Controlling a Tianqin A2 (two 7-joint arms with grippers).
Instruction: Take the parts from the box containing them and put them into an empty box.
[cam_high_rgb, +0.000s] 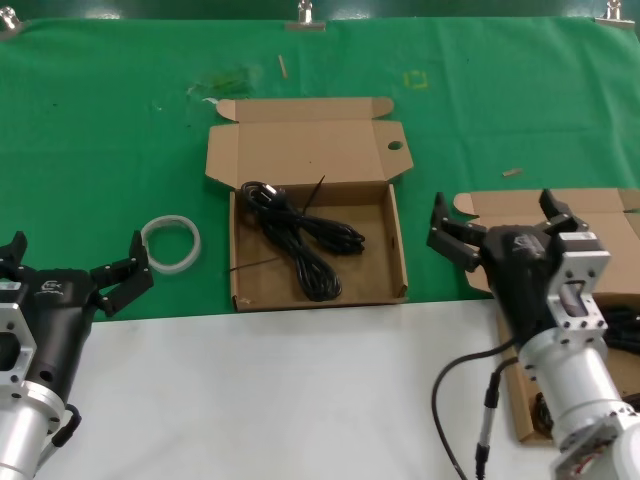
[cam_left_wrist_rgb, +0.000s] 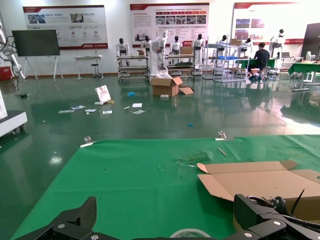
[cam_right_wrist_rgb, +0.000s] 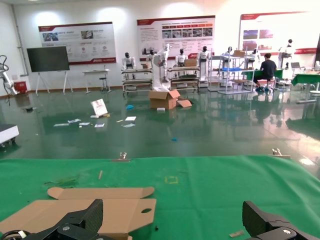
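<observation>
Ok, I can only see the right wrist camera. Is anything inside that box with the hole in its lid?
Observer: Yes. The head view shows black cords lying inside the holed box.
Operator: Where's my gripper?
Observer: The right gripper is open, at the far left corner of a second box, to the right of the holed one.
Operator: And the other arm?
Observer: The left gripper is open too, close to a white ring on the cloth.

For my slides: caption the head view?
Open grippers, left and right, flank a holed box holding black cords.
</observation>
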